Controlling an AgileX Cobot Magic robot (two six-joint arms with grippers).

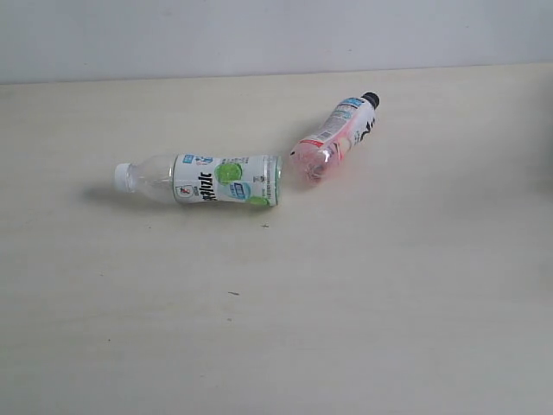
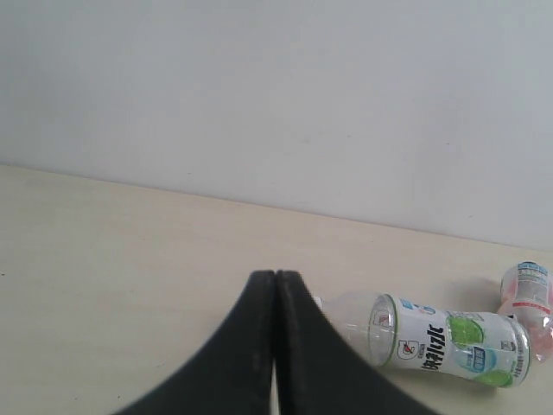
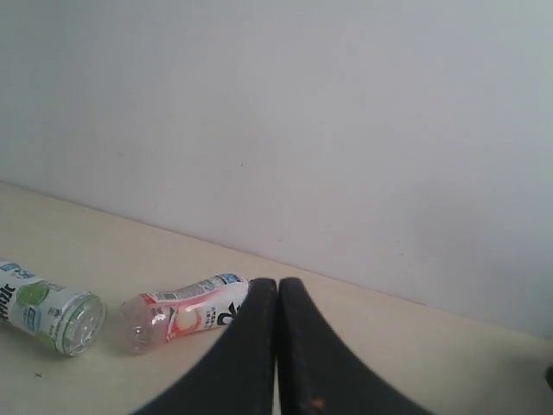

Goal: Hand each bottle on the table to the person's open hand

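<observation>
**Findings.** Two bottles are in view, both lying on their sides on the worktop [image 1: 276, 337], about midway between its left and right edges and nearer the far edge than the near one.
- The white-capped bottle [image 1: 207, 180] lies roughly parallel to the far edge, with its cap toward the left edge.
- The black-capped bottle [image 1: 335, 137] lies at a slant, with its cap toward the far right corner.
- Their bases are just beside each other, and the right wrist view shows a narrow gap between them.
- The person's open hand is not in view in any picture.

**Grippers.** The left gripper [image 2: 275, 278] and the right gripper [image 3: 277, 284] both have their fingers pressed together and hold nothing. Both are well back from the bottles.

**Assessment.** No pick appears to have begun, so the step in hand is the first approach.

**Recommendations.**
1. Spread the fingers fully before descending.
2. Take the white-capped bottle with the left gripper and the black-capped one with the right, since each lies on that arm's side.
3. Turn the wrist so the fingers close across the labelled barrel, square to the bottle's long axis.
4. Close gently. The clear plastic will likely dent, and a round body may roll away from a one-sided touch.
5. Approach from above so the neighbouring base is not nudged.
6. Lift clear, and release only once a hand is presented beneath the bottle.
</observation>
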